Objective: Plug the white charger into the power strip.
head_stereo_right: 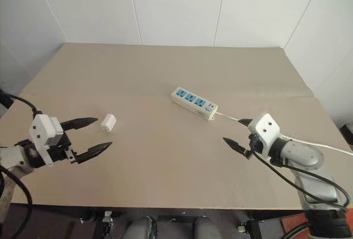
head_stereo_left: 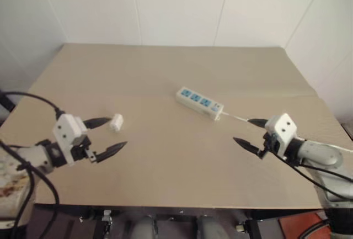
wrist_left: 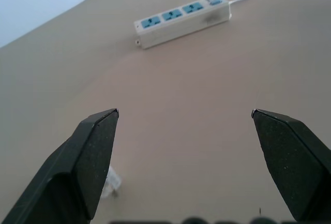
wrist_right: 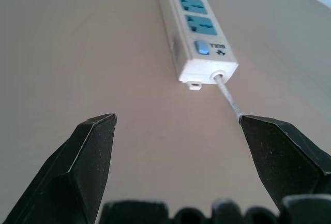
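Note:
The white charger lies on the tan table at the left, just beyond the far fingertip of my left gripper, which is open and holds nothing. In the left wrist view a bit of the charger peeks out beside one finger. The power strip, white with three blue sockets, lies near the table's middle, its thin cable running off to the right. My right gripper hovers open and empty to the right of the strip, near its switch end.
The tan table has open surface between the two grippers and toward its front edge. White walls stand behind and at both sides. Black cables hang off my left arm at the table's left edge.

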{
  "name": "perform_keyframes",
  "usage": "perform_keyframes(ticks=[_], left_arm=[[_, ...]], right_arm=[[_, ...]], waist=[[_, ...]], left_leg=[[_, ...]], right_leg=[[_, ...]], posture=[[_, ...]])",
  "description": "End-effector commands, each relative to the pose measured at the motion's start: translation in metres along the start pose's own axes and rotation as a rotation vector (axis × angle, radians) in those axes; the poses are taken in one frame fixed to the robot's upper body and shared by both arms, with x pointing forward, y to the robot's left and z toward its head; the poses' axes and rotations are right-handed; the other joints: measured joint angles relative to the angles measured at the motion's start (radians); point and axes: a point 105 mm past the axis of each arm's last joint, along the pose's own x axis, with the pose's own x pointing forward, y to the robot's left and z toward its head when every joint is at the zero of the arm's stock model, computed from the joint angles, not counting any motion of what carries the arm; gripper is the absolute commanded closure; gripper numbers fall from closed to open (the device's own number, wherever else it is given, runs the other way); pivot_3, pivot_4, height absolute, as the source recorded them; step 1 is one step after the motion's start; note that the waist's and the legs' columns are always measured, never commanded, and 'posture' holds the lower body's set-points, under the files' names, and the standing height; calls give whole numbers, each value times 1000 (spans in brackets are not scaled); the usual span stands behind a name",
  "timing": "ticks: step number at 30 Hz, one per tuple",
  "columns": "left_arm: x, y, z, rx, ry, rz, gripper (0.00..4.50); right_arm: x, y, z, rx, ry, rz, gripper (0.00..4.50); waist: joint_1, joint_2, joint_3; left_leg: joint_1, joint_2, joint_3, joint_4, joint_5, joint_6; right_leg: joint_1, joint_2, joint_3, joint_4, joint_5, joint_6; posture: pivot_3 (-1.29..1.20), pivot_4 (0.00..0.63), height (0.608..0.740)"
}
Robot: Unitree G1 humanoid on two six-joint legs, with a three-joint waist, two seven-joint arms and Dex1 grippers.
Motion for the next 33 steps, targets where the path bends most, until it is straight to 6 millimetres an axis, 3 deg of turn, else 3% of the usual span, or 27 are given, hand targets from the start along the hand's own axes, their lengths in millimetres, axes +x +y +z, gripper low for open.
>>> perform_keyframes(ticks=[1, 9, 13, 17, 23, 30, 33], left_arm=[[19, -6, 11, 31, -59, -53, 0], [38, -14, 15, 26, -98, -111, 0], [40, -17, 16, 25, -105, -121, 0], [40, -20, 16, 24, -108, -121, 0], [38, -22, 16, 21, -108, -114, 0], [38, -23, 16, 22, -106, -122, 0], [39, -22, 16, 21, -106, -126, 0]], right_arm=[[25, -15, 7, -27, -13, -85, 19], [88, -34, -6, 1, 122, -138, 19], [108, -39, -22, 35, 230, -145, 19], [115, -37, -36, 82, 307, -120, 19], [115, -20, -37, 186, 278, 45, 1913], [107, -16, -36, 199, 259, 82, 4288], [103, -13, -34, 199, 247, 105, 4479]], waist=[[-5, 0, 0], [-22, 0, 0], [-23, 0, 0], [-24, 0, 0], [-23, 0, -3], [-25, 0, -3], [-22, 0, -4]], left_leg=[[0, 0, 0, 0, 0, 0], [-10, 0, 1, 0, 0, 0], [-10, 0, 1, 0, 0, 0], [-7, 0, 1, 1, 0, 0], [-7, 0, 1, 1, 0, 0], [-7, 0, 1, 1, 0, 0], [-7, 0, 1, 0, 0, 0]], right_leg=[[0, 0, 0, 0, 0, 0], [-11, 0, 1, 2, 1, 0], [-11, 0, 1, 2, 1, 0], [-10, 0, 1, 2, 2, 0], [-9, 0, 1, 2, 2, 0], [-9, 0, 1, 2, 2, 0], [-9, 0, 1, 3, 2, 0]], posture=[[0, 150, 740], [0, 150, 740], [0, 150, 740], [0, 150, 740], [0, 150, 740], [0, 150, 740], [0, 150, 740]])
